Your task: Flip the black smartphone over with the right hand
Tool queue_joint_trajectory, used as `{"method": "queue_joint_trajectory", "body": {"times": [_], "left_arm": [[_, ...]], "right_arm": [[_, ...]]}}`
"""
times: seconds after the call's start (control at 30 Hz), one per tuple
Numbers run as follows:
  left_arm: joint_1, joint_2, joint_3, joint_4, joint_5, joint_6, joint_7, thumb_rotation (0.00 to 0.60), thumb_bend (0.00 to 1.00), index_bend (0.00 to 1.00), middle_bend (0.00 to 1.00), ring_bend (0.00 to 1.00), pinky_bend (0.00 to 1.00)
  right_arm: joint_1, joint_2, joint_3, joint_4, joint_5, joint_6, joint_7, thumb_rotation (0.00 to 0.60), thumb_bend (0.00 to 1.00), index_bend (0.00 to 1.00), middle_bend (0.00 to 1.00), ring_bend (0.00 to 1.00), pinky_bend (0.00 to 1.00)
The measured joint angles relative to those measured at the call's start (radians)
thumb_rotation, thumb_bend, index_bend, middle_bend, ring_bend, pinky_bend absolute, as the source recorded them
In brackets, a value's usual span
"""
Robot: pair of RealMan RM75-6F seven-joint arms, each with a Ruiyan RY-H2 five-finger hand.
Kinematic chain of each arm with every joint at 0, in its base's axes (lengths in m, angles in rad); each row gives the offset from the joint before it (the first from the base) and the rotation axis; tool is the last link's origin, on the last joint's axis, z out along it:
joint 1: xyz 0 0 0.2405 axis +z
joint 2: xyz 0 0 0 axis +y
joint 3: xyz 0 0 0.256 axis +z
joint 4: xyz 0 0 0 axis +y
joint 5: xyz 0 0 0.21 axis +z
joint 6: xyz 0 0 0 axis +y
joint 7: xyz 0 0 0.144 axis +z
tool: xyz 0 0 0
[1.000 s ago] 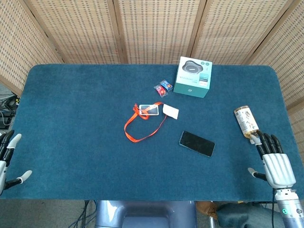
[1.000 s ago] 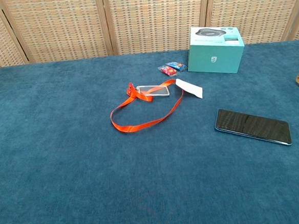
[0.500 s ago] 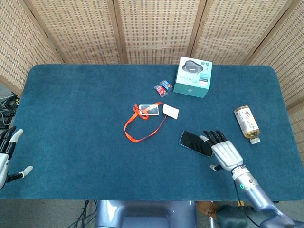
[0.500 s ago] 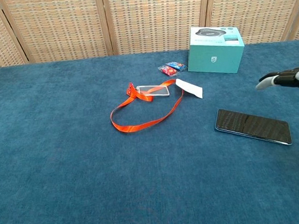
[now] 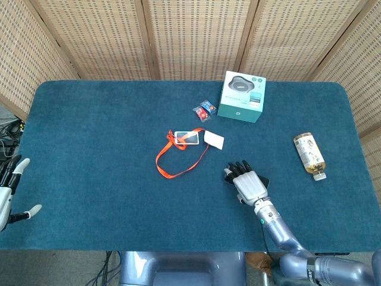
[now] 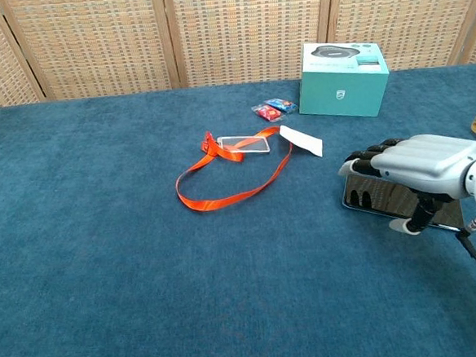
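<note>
The black smartphone [image 6: 370, 195] lies flat on the blue table [image 5: 95, 143], right of centre and toward the lower part of the head view, mostly covered from above by the right hand [image 5: 249, 184]. In the chest view its glossy dark face shows under the hand at the right of the frame, reflecting the fingers above it.

Going from the left: at the far lower left edge of the head view the left hand [image 5: 7, 196] reaches in over the table edge, fingers apart and holding nothing. Near the middle of the frame an orange lanyard [image 5: 172, 161] loops across the cloth, its strap running up to a clear badge holder [image 5: 187, 137], with a white card [image 5: 214, 139] just beside the holder on its right. Above these, toward the upper middle, lie small wrapped sweets [image 5: 204, 109], and just to their right stands a teal box [image 5: 241, 96] with a picture of a round device on its lid.

Further right, the right hand reaches in from the lower edge, palm down over the smartphone, fingers [image 6: 367, 158] bent downward and slightly apart, reaching to the phone's left end. In the chest view the thumb [image 6: 416, 215] hangs down at the phone's near edge; whether it touches the phone cannot be told. The hand grips nothing.

At the right of the head view a small bottle [image 5: 309, 153] lies on its side, well apart from the hand.
</note>
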Motion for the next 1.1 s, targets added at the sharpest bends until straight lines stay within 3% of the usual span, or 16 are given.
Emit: {"method": "queue_joint_trajectory", "body": {"times": [0.87, 1.0, 1.1], "left_arm": [[-0.004, -0.002, 0.008, -0.003, 0.005, -0.004, 0.003, 0.6, 0.0, 0.0, 0.0, 0.0, 0.0], [-0.003, -0.002, 0.008, -0.004, 0.005, -0.002, 0.003, 0.6, 0.0, 0.0, 0.0, 0.0, 0.0], [-0.003, -0.002, 0.008, -0.004, 0.005, 0.0, 0.003, 0.6, 0.0, 0.0, 0.0, 0.0, 0.0]], "right_arm": [[0.026, -0.094, -0.017, 0.145, 0.098, 0.028, -0.033, 0.6, 0.5, 0.13, 0.11, 0.05, 0.0], [0.027, -0.104, -0.017, 0.167, 0.112, 0.032, -0.038, 0.6, 0.55, 0.12, 0.13, 0.08, 0.0], [0.027, -0.111, -0.017, 0.184, 0.122, 0.034, -0.044, 0.6, 0.65, 0.12, 0.18, 0.13, 0.0]]}}
